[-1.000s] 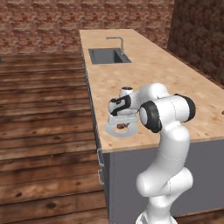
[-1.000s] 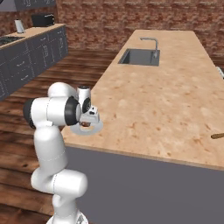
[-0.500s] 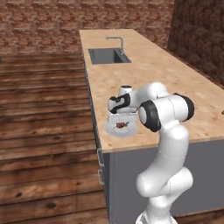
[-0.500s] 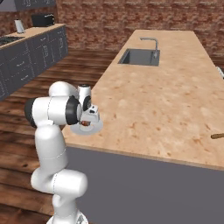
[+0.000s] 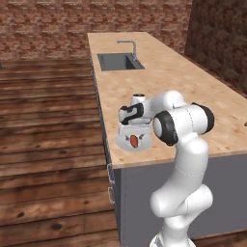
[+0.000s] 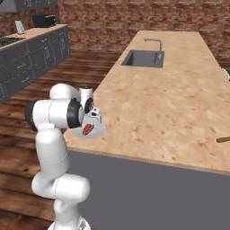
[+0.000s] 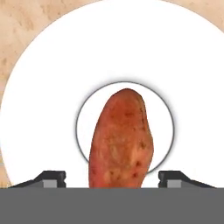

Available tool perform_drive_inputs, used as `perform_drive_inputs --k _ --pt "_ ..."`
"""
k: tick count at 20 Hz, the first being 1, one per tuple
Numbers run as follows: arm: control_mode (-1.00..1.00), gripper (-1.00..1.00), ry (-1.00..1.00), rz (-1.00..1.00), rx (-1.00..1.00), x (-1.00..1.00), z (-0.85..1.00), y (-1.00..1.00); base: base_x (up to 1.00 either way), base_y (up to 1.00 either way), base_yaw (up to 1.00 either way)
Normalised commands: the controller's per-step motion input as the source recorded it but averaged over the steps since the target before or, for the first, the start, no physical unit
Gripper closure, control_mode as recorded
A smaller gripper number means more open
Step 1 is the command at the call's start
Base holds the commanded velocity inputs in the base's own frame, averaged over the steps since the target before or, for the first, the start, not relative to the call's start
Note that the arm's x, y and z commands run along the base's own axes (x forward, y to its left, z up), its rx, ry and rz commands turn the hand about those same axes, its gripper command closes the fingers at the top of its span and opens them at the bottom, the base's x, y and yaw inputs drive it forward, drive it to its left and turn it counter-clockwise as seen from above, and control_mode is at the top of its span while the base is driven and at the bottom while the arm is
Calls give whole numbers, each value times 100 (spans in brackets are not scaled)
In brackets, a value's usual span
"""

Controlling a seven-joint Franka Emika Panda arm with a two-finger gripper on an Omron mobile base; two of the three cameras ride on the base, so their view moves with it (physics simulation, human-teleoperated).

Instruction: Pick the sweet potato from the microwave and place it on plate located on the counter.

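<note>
The orange-red sweet potato (image 7: 122, 140) lies lengthwise across the centre well of the pale round plate (image 7: 43, 87). My gripper (image 7: 114, 175) hangs straight above it, open, with a fingertip on either side of the root and a gap to each. From the base, the plate (image 5: 144, 144) sits at the near left edge of the counter (image 5: 183, 82), the sweet potato (image 5: 133, 141) on it under my gripper (image 5: 134, 131). The right base view has the same plate (image 6: 99, 128), sweet potato (image 6: 86, 130) and gripper (image 6: 90, 120). The microwave is on the far left counter.
The counter's edge runs just beside the plate, with wooden floor (image 5: 48, 120) below. An inset steel sink (image 5: 118, 61) with a curved faucet (image 6: 155, 44) lies at the far end. A brown stick-like object (image 6: 223, 139) rests at the right edge. Dark cabinets (image 6: 31, 54) stand far left.
The hand has risen slightly above the plate; the sweet potato stays lying on the plate beneath it.
</note>
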Motion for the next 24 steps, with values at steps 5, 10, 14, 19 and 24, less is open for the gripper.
perform_drive_inputs --k 5,10,14,19,24 --pt "-100 -100 0 0 0 -44 55 -5 0 0 0" --pt "-100 -100 -4 -1 0 -64 98 -2 0 0 0" --pt "-100 -100 -5 -1 0 -85 100 5 0 0 0" --pt "-100 -100 -6 -2 0 -94 99 -7 0 0 0" --pt "-100 -100 -1 -2 4 -83 97 -46 0 0 0"
